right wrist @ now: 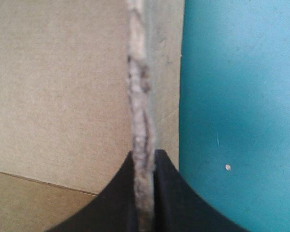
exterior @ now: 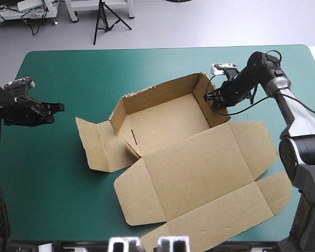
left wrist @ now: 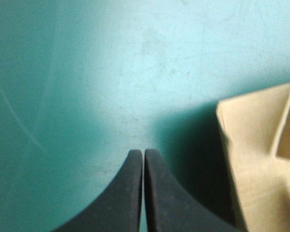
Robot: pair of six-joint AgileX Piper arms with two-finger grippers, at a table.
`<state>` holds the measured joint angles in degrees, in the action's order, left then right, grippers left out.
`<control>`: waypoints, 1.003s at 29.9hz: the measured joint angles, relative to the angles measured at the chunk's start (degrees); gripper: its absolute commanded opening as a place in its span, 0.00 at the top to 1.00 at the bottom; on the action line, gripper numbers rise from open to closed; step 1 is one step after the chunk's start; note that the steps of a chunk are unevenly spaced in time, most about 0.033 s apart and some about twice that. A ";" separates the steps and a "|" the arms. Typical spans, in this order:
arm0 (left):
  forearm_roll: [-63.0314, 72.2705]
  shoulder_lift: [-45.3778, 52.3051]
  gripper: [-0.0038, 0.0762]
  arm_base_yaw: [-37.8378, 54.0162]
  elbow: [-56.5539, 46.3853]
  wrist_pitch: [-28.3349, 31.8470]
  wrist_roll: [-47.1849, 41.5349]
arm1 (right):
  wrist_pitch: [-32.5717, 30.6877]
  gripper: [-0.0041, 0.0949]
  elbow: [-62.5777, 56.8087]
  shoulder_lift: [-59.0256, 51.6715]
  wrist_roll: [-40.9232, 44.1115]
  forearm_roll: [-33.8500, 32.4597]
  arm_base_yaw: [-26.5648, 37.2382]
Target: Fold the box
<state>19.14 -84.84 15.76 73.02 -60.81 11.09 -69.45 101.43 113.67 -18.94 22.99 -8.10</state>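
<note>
A robotics lab — a desk [exterior: 63, 68] under a teal-green cover with a left arm [exterior: 13, 109] and right arm [exterior: 296, 119] stationed at it, a black tripod [exterior: 101, 22] on bare grey floor [exterior: 210, 23] beyond, cables [exterior: 34, 23] trailing under a pale bench [exterior: 8, 14].

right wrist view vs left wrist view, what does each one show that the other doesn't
Only the right wrist view shows the right claw shut on the box, a raised wall's raw edge in its grip. Only the left wrist view shows the left claw shut and empty over the teal-green cover, apart from the box. Both show brown board and cover.
</note>
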 measured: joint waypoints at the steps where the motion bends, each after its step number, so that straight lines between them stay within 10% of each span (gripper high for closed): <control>1: 1.98 -0.90 0.95 0.81 0.00 0.08 1.20 | -0.45 0.96 0.36 -0.69 -0.36 -0.05 0.00; 30: 61.18 -12.24 0.95 12.74 0.00 -7.62 38.34 | -1.29 0.96 8.39 -34.99 7.84 3.31 0.00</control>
<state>80.32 -97.08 28.50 73.02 -68.44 49.43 -70.74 109.81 78.68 -11.10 26.30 -8.10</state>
